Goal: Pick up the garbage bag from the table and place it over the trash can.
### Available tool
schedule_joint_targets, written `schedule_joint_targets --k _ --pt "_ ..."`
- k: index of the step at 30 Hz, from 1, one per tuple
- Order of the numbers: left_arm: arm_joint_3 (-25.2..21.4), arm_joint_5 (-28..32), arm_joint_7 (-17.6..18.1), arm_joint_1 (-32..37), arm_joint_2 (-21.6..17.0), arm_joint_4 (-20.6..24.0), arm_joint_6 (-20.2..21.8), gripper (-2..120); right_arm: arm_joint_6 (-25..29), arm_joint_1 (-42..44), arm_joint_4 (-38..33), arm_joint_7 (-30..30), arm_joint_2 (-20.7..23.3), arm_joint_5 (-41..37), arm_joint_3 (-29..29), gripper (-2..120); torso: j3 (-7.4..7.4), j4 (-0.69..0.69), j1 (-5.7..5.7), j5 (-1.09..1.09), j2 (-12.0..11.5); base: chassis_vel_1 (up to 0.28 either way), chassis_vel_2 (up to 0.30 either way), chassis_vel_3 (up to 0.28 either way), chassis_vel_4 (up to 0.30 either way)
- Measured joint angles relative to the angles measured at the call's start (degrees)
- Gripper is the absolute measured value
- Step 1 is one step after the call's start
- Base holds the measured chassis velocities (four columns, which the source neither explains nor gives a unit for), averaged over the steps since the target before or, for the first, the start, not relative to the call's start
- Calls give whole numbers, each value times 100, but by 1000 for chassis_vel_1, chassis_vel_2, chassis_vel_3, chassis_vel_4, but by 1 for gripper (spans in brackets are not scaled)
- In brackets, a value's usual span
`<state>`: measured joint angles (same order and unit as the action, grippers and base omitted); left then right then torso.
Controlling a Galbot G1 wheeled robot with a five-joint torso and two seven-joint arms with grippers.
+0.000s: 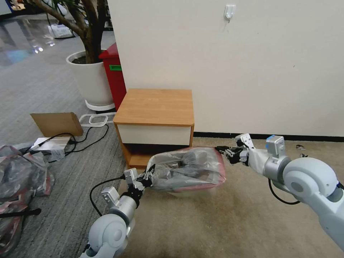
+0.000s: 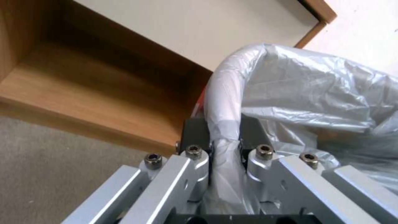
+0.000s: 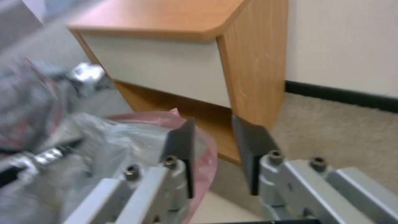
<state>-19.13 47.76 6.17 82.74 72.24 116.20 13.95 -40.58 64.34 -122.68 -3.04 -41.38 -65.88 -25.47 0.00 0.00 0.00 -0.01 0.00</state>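
One gripper grips: the left gripper is clamped on the garbage bag, spread over the trash can at the table's six o'clock. The right gripper stands apart (rim unheld); risk: that edge slips off.

The bag drapes over the can, hiding all but a pale sliver of it at the bottom. In the left wrist view the left gripper is cut off by the lower edge. The right wrist view is blurred on the bag's side, and the right gripper runs off its lower edge.
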Motion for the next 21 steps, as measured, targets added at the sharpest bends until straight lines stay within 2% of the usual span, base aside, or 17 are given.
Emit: schedule_joint_targets --k 1,4,5,7,8,9,12,13,14,16,18,21 --pt "0 0 0 0 0 0 0 7 0 0 0 0 0 0 0 29 0 0 0 0 0 0 0 0 0" --pt "-71 23 25 -35 -4 -34 4 7 128 250 -109 -283 -347 -832 -364 42 0 0 0 -1 0 0 0 0 0" --pt "-71 23 25 -35 -4 -34 4 7 128 250 -109 -283 -347 -832 -364 42 0 0 0 -1 0 0 0 0 0" --pt "-112 77 87 -44 -13 -38 4 7 529 497 -232 -657 -745 -1161 -491 53 0 1 0 0 0 0 0 0 0" --pt "-112 77 87 -44 -13 -38 4 7 529 497 -232 -657 -745 -1161 -491 53 0 1 0 0 0 0 0 0 0" --pt "-122 113 128 -49 -16 -38 4 7 746 619 -284 -809 -927 -1187 -497 56 0 1 0 0 0 0 0 0 0" --pt "-147 169 228 -87 -10 -33 1 7 1481 1120 -576 -1405 -1744 -1167 -381 71 0 0 0 0 0 0 0 0 0" --pt "-147 169 228 -87 -10 -33 1 7 1481 1120 -576 -1405 -1744 -1167 -381 71 0 0 0 0 0 0 0 0 0" --pt "-151 178 265 -114 -5 -42 -5 7 1687 1293 -672 -1535 -1993 -1114 -303 73 0 0 0 0 0 0 0 0 0" --pt "-153 204 323 -176 1 -58 -14 7 2025 1591 -839 -1749 -2453 -996 -148 84 0 -1 0 -1 0 0 0 0 0" --pt "-158 210 342 -223 1 -63 -17 7 2260 1737 -898 -1889 -2721 -934 -74 92 0 -1 0 -1 0 0 0 0 0" --pt "-168 210 343 -253 0 -66 -19 7 2439 1770 -896 -1948 -2877 -911 -53 98 0 -1 0 -1 0 0 0 0 0"
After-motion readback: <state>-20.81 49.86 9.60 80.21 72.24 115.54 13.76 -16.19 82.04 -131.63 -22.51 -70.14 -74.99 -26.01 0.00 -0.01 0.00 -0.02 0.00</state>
